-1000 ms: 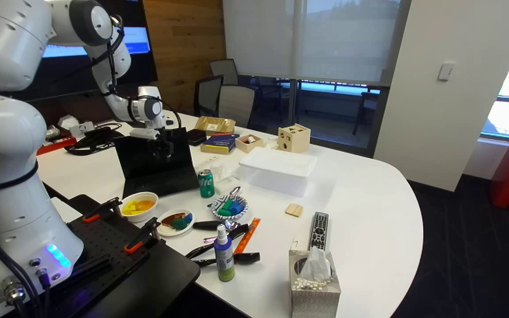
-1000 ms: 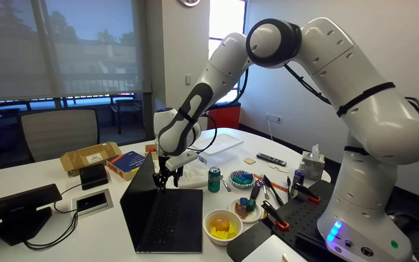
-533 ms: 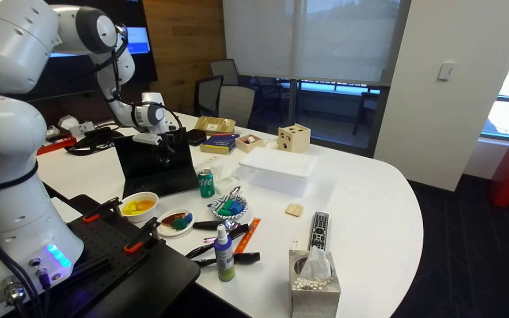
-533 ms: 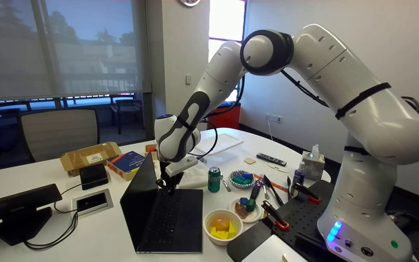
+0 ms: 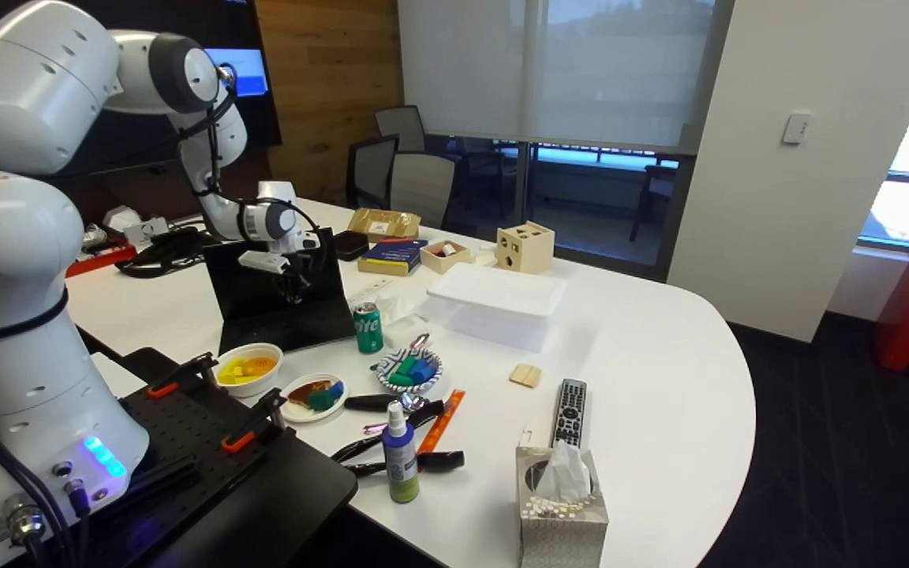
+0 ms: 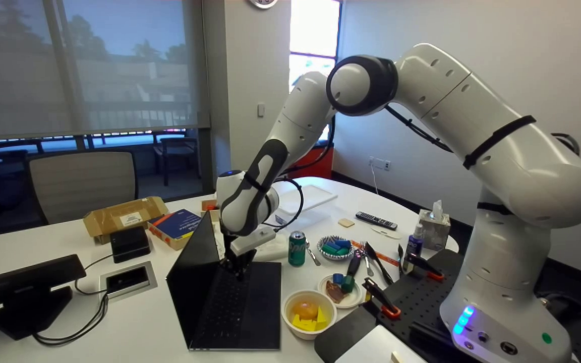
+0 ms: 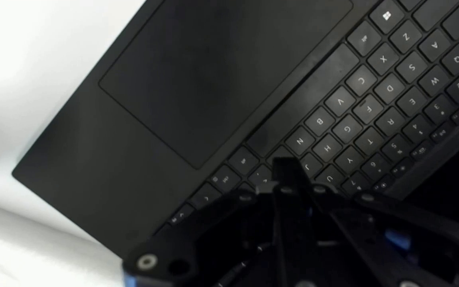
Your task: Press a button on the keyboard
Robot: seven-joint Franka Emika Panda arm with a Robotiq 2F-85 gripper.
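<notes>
Black and flat, the keyboard (image 7: 357,119) slants from the lower middle to the upper right of the wrist view, its letters upside down. The pincer (image 7: 287,169) comes in from the bottom edge, its tips together, and shows over the keyboard just left of the J key (image 7: 311,165); whether it touches a key, I cannot tell. The touchpad (image 7: 213,79) fills the upper middle of that view. In an exterior view the keyboard lies low and left of centre, on a laptop (image 6: 265,312) whose screen (image 6: 193,282) stands open and tilted. A green can (image 6: 296,249) stands upright just off the laptop's upper right corner, and a white bowl (image 6: 287,318) of orange and yellow things (image 6: 304,310) sits close by its right edge. Farther right on the white bench (image 6: 134,322) are a remote control (image 6: 376,221) and a tissue box (image 6: 432,233).
</notes>
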